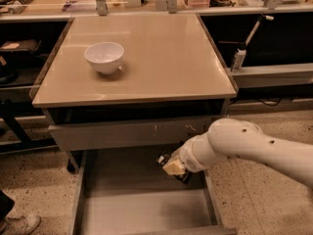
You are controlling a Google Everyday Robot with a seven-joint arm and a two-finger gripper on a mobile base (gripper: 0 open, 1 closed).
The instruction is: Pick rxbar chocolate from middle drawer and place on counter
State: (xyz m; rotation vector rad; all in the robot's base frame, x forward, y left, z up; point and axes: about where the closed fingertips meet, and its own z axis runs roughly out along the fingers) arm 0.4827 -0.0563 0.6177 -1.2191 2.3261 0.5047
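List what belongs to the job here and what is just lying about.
Job: counter; open middle drawer; pincer down in that drawer, toward its right side.
Lying about: white bowl on the counter; spray bottle on the right shelf.

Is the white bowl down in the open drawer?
No, the white bowl sits on the counter, while the jaws hang over the middle drawer.
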